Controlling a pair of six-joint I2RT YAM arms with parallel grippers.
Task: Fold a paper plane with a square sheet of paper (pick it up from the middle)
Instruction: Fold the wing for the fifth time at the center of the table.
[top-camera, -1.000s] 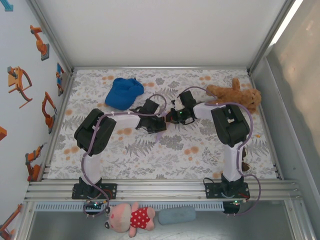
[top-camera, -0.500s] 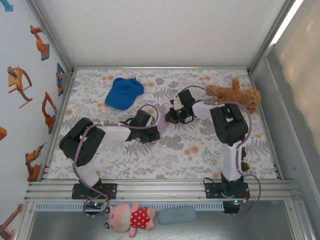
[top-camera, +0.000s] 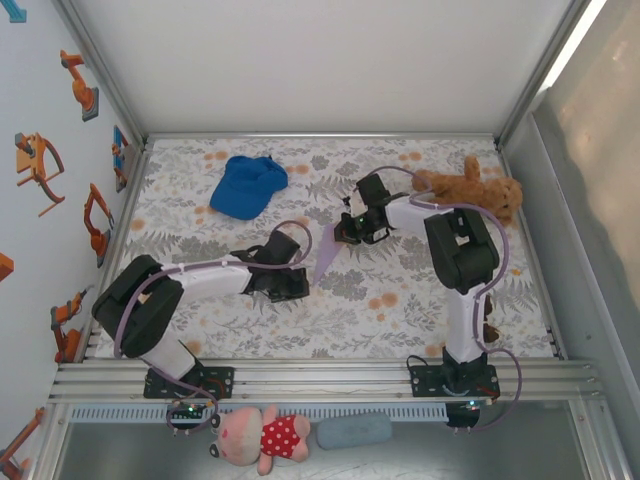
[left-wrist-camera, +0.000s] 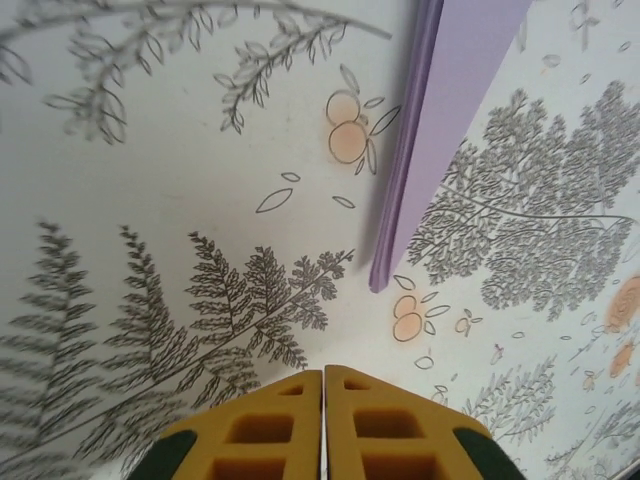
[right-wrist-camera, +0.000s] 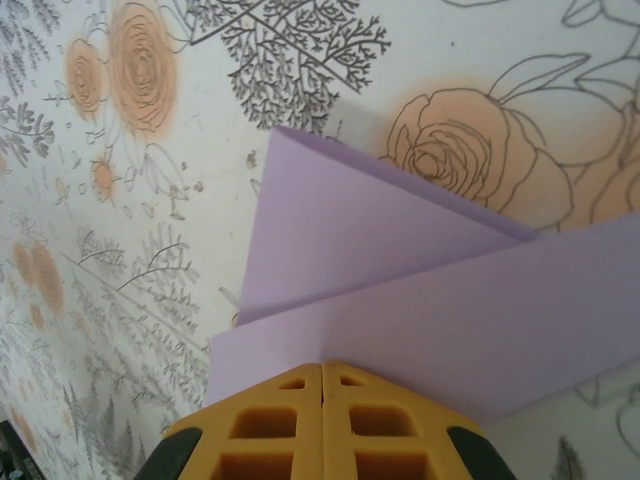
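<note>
Our right arm bends inward, the right gripper (right-wrist-camera: 322, 368) with jaws together over the paper plane (top-camera: 325, 255) at the middle of the table (top-camera: 400, 300). Our left arm stretches low, the left gripper (left-wrist-camera: 323, 375) with jaws together, empty, near the plane's tip.

paper plane (left-wrist-camera: 435, 120) partly beyond top edge

The paper plane (right-wrist-camera: 400, 290) is smooth, matt lavender paper with crisp, sharply creased edges. The table cover (top-camera: 400, 300) looks matt, printed with grey leaves and orange flowers. The right gripper (right-wrist-camera: 322, 368) has yellow pads (right-wrist-camera: 270, 420), dull and rubbery-looking, moulded with recesses. The blue cap (top-camera: 247, 186) is soft cloth. The brown teddy bear (top-camera: 470, 190) is fuzzy plush. The frame rails (top-camera: 330, 378) are pale silver metal.
</note>
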